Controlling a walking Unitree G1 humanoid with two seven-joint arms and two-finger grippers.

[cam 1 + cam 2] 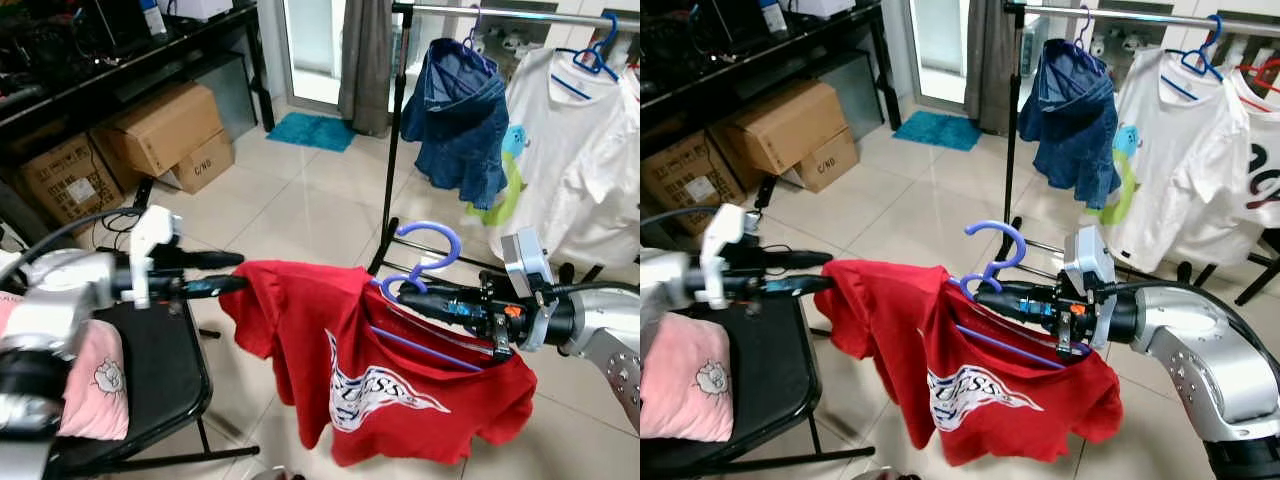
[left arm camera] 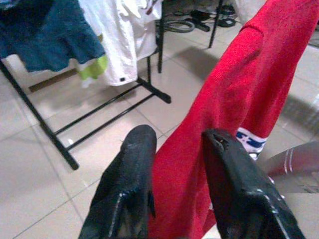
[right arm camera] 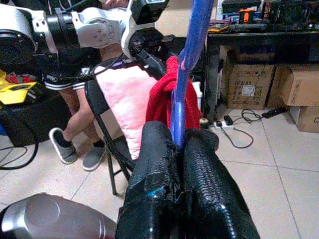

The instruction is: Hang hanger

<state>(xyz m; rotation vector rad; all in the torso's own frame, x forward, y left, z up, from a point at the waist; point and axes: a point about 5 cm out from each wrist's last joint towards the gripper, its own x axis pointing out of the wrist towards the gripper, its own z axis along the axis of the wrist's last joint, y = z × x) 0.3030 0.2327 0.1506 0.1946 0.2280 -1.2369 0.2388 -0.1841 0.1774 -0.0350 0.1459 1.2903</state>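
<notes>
A red T-shirt (image 1: 330,330) with a white and blue print hangs on a blue hanger (image 1: 440,240), held in mid-air between my arms. My right gripper (image 1: 400,290) is shut on the hanger's neck just below the hook; the right wrist view shows the blue hanger (image 3: 192,45) rising from between the closed fingers (image 3: 154,159). My left gripper (image 1: 235,272) is open around the shirt's far shoulder out to the left, and red cloth (image 2: 239,84) fills the gap between its fingers (image 2: 137,164). The clothes rail (image 1: 520,12) runs overhead at the back right.
A denim garment (image 1: 455,115) and a white T-shirt (image 1: 580,170) hang on the rail, whose black upright (image 1: 395,140) stands just behind the shirt. A black folding chair (image 1: 160,380) with pink cloth (image 1: 95,380) is at my left. Cardboard boxes (image 1: 165,125) sit further back. A person's legs (image 3: 75,124) stand behind the chair.
</notes>
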